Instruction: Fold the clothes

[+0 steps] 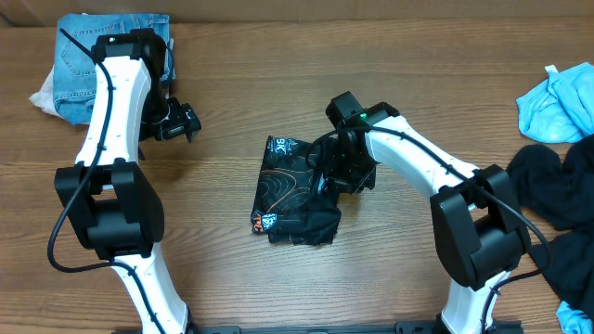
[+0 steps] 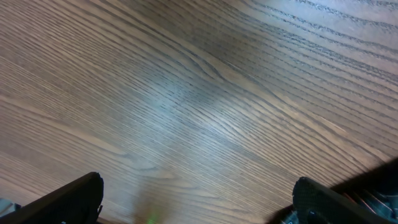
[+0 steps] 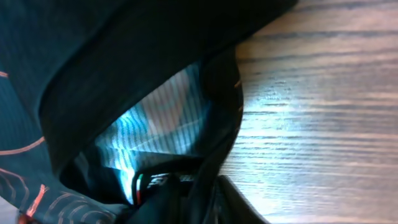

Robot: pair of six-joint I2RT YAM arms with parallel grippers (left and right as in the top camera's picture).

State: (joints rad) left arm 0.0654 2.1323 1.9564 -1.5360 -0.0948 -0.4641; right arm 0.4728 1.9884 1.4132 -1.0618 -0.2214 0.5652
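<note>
Right hand (image 1: 342,174) pinches the jersey (image 1: 290,202) at its edge; left hand (image 1: 186,123) hangs spread above the table (image 1: 278,83).

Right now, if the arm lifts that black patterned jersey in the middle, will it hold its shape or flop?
Probably flop: the jersey lies crumpled in soft folds on the table. It looks thin, so it is likely light; in the right wrist view a pale patch seems almost sheer. Pushed, it would likely bunch up rather than slide whole.

A wooden table (image 1: 241,83) is carrying everything. A crumpled black jersey (image 1: 292,199) is lying in its middle. Blue jeans (image 1: 79,65) are lying at the far left, a white cloth (image 1: 42,93) just beside them. A light blue cloth (image 1: 557,102) and black clothes (image 1: 557,195) are lying at the right edge.
</note>
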